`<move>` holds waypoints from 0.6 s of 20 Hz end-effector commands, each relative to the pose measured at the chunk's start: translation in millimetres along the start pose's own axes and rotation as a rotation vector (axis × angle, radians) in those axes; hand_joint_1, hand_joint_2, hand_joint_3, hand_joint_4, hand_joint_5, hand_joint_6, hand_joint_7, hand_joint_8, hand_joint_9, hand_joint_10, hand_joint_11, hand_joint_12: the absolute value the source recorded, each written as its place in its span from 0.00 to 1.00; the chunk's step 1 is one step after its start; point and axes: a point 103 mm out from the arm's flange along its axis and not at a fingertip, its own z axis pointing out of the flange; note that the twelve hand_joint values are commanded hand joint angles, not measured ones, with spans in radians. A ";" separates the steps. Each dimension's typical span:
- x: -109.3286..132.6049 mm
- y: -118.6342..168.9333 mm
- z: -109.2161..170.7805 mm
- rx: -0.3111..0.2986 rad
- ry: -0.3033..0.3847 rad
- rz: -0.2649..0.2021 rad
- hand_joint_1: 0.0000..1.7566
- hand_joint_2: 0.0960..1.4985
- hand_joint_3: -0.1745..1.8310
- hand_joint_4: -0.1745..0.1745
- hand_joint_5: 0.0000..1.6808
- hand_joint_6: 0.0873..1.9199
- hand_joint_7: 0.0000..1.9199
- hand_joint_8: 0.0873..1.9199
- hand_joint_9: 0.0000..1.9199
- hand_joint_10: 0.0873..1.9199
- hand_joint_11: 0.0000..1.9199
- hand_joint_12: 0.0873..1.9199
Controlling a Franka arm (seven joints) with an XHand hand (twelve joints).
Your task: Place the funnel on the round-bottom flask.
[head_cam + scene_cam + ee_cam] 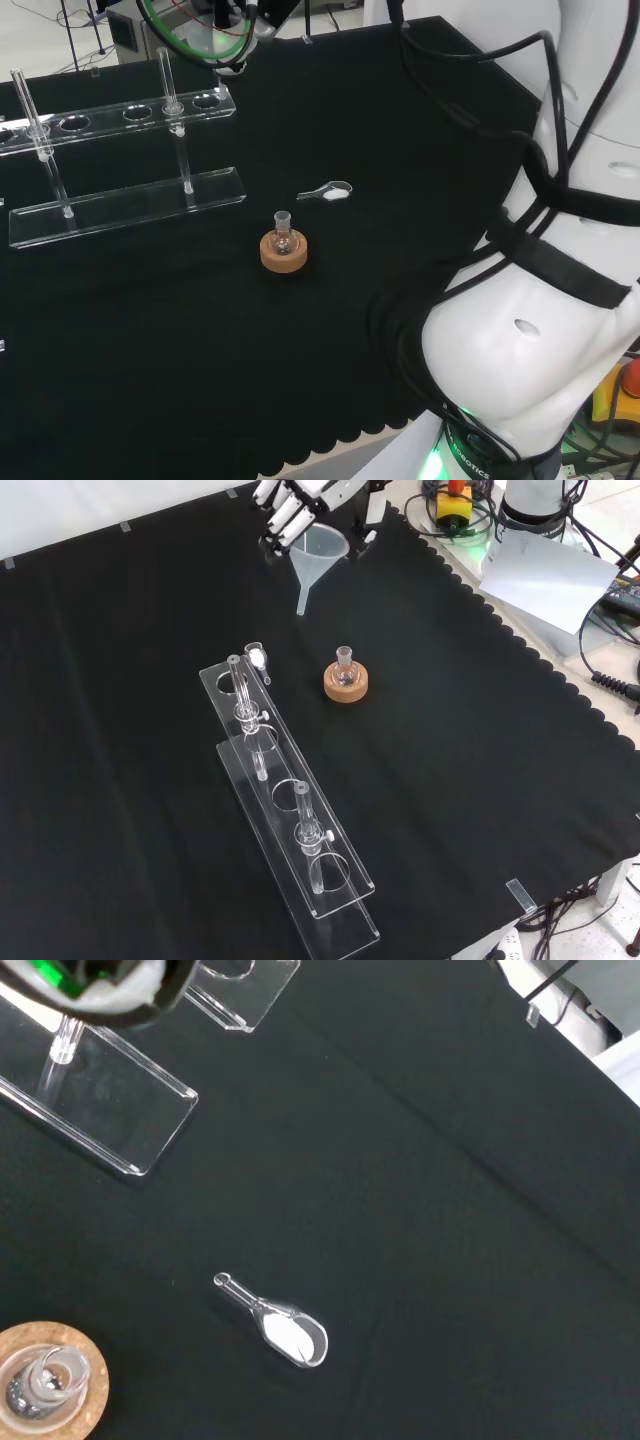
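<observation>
Front view, left to right: the hand (300, 502) is carrying the funnel (318, 552), fingers (288, 520) curled on its rim; light, slippery, slightly flexible. Right and nearer, the round-bottom flask (345, 668) is sitting upright in its cork ring (346, 684).

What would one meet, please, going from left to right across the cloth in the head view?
Clear rack → flask on its cork ring → small scoop → the arm's white links.

Count: one funnel (318, 555), one round-bottom flask (345, 667), one cork ring (346, 685), one scoop (280, 1326), one rack (285, 805), two tubes (241, 692).
</observation>
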 end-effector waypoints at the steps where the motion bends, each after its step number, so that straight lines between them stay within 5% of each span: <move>1: 16.9 -51.0 48.9 0.088 -0.001 0.057 0.52 0.43 0.45 0.38 0.36 0.45 0.40 0.38 0.60 0.24 0.40 0.56; 12: 45.3 -52.4 94.1 0.160 -0.029 0.046 0.51 0.44 0.45 0.38 0.37 0.45 0.40 0.38 0.60 0.24 0.41 0.55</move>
